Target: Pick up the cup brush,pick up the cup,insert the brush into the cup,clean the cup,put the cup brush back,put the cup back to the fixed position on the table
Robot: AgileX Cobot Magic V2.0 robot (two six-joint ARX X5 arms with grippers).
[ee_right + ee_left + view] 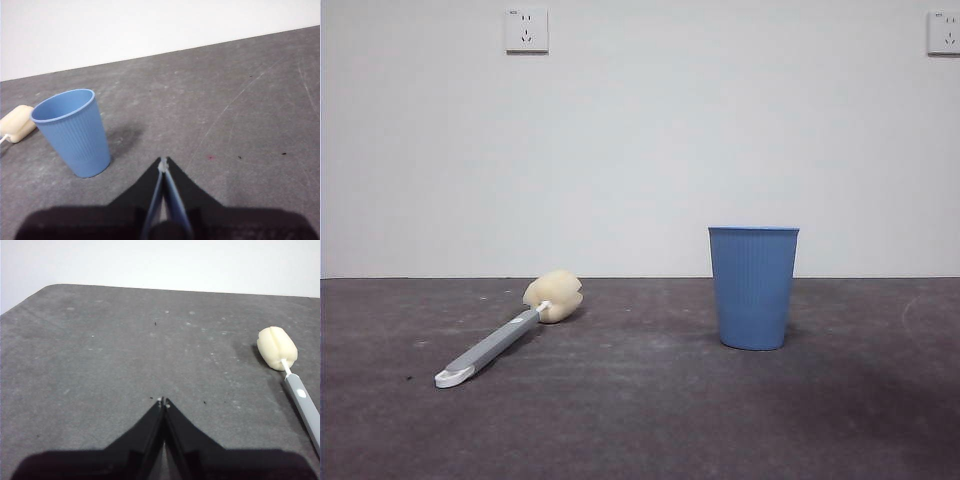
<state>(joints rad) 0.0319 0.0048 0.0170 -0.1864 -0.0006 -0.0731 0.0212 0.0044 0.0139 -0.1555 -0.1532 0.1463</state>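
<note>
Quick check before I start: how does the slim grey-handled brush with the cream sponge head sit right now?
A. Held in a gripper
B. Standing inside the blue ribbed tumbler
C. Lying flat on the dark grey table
C: the grey-handled brush with the cream sponge head lies flat on the dark grey table, apart from the blue ribbed plastic tumbler; neither gripper holds it.

Nothing readable is showing anywhere; the cup is carrying no label; the cup brush is bearing no brand; the table is showing only scuffs.
</note>
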